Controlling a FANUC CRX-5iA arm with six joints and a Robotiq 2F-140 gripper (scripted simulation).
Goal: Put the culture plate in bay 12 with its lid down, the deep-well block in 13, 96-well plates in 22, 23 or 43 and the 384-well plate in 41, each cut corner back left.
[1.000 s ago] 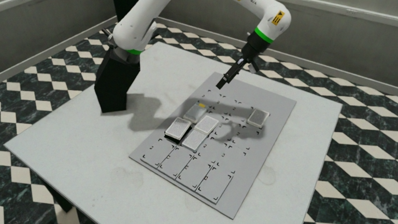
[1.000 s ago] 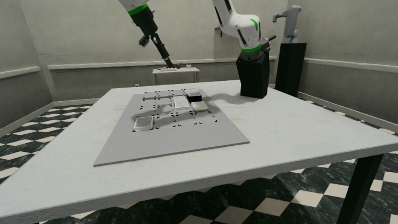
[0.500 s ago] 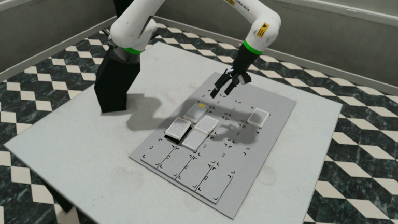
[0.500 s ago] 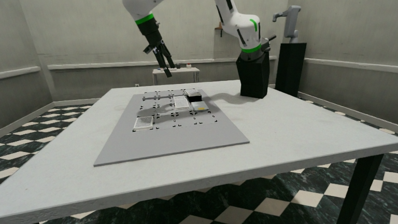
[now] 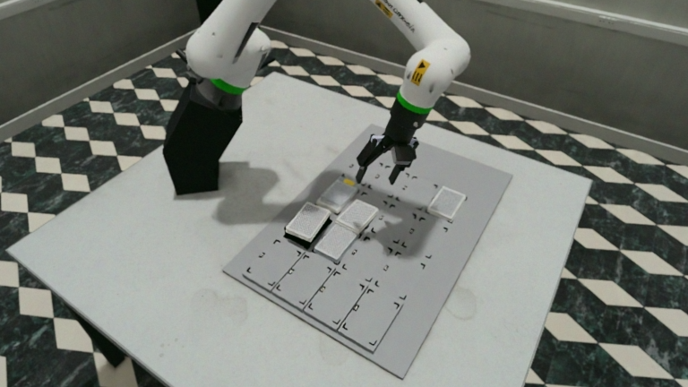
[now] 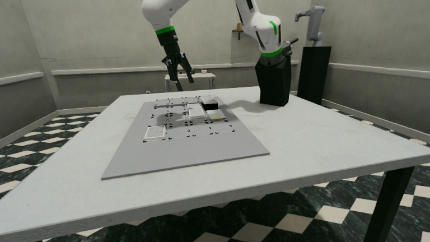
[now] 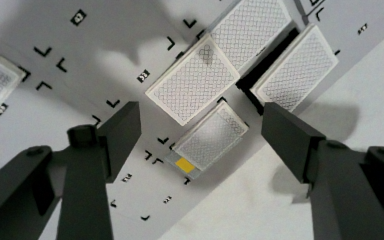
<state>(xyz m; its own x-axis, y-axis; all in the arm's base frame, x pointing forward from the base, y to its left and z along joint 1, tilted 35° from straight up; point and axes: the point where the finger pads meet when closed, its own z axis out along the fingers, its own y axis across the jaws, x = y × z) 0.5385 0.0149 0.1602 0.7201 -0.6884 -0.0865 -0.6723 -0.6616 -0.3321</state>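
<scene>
Standing over the grey board (image 5: 459,270) (image 6: 183,155) (image 7: 155,220), gripper (image 5: 376,180) (image 6: 185,85) (image 7: 201,118) points down, jaws fairly wide, nothing between them. Yellow-marked plate (image 5: 337,193) (image 6: 215,113) (image 7: 212,137): beside the board's long edge nearest the arm's base; long axis parallel to that edge, yellow end pointing away from the raised strip. Black-sided block (image 5: 307,221) (image 6: 208,101) (image 7: 296,70): same edge, nearer the strip, long axis likewise. Farther in from that edge, a white plate (image 5: 357,214) (image 6: 196,111) (image 7: 195,80) and its neighbour (image 5: 335,242) (image 7: 251,30) lie end to end, same heading. Lone plate (image 5: 446,202) (image 6: 155,132) (image 7: 6,80): well apart, by the opposite long edge, long axis again along the board. Cut corners too small to tell.
</scene>
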